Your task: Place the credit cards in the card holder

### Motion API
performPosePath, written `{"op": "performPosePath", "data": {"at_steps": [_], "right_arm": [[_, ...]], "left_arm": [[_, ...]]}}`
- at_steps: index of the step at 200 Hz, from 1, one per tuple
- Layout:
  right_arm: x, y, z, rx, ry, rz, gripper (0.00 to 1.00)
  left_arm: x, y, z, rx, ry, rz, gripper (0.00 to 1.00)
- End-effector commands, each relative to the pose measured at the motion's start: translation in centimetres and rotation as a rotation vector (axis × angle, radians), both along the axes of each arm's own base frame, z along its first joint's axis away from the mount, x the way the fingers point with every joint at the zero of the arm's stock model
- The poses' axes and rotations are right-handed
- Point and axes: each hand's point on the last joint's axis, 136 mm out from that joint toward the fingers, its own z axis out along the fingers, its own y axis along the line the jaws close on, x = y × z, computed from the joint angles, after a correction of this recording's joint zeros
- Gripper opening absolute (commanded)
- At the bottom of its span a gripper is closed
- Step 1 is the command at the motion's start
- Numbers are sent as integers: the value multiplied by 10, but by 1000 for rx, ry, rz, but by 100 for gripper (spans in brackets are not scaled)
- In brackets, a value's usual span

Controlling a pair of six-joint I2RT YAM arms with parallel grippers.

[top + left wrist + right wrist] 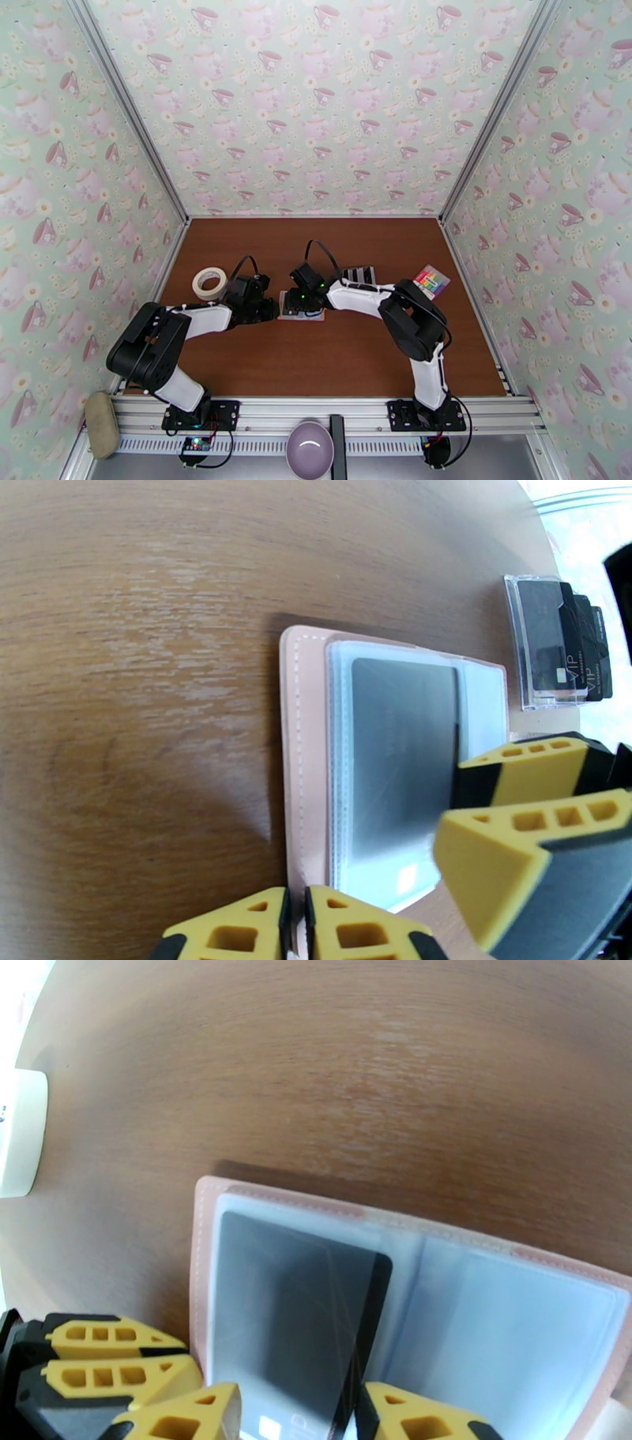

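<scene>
Left fingers [237, 934]: clamped on holder [304, 756] edge.
Right fingers [419, 1422]: apart, astride card [316, 1315]; grip unclear.
Card: black, partly inside holder sleeve.
Around: stand [553, 646] near holder; tape [209, 283] off left.

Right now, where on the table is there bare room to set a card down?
Bare table: the far strip behind the card holder and card stand, and the near strip toward the arm bases. Crowded: the middle row, tape roll to rainbow block, where left tool and right tool meet at the holder.
</scene>
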Motion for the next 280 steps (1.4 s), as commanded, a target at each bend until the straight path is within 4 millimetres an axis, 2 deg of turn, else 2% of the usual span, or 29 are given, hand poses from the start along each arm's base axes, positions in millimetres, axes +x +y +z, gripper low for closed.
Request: {"op": "performPosePath", "data": {"at_steps": [1, 25, 101, 146, 197, 280], "right_arm": [[-2, -9, 30, 5, -61, 9, 46], [-4, -24, 40, 1, -82, -9, 48], [-18, -76, 50, -53, -121, -57, 53], [-19, -101, 42, -92, -117, -92, 57], [-17, -115, 20, -115, -86, -111, 59], [-6, -108, -3, -136, -62, -105, 59]], "left_arm": [[-29, -2, -27, 37, 124, -40, 15], [-29, -2, -27, 38, 122, -38, 15], [-29, -2, -27, 34, 124, -40, 16], [-30, -3, -27, 33, 126, -40, 16], [-30, -2, -27, 33, 126, -39, 17], [-29, -3, -27, 33, 126, -40, 17]]}}
